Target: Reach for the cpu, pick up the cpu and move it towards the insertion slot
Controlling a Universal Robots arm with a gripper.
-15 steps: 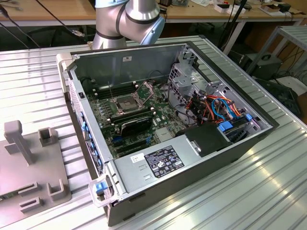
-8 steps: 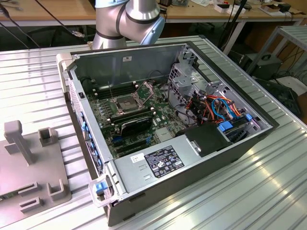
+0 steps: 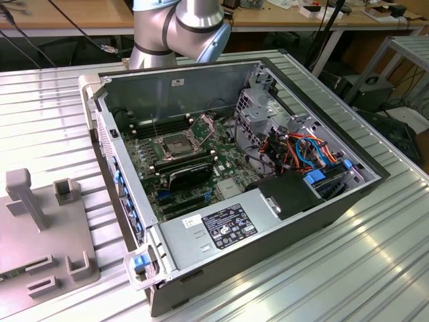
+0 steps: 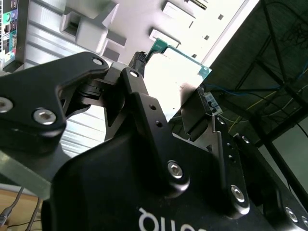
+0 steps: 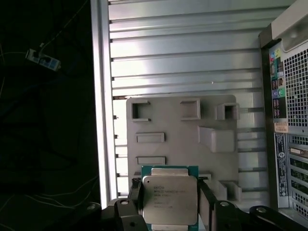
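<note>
Table [image 3: 375,268]: ribbed silver metal, brightly lit.
Benches [image 3: 80,23]: pale wood tops along the back of the exterior view, strewn with cables.
Rack [image 3: 409,57]: grey metal, at the exterior view's right edge.
Floor [image 5: 43,144]: dark, beside the table edge in the first wrist view, crossed by thin cables.
Light: strong glare on the table in the second wrist view.

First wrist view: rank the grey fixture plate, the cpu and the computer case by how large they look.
1. Grey fixture plate, largest.
2. Computer case, though cropped at the frame edge.
3. cpu, held in the pincer; it sits nearest the camera, so it looks oversized.
</note>
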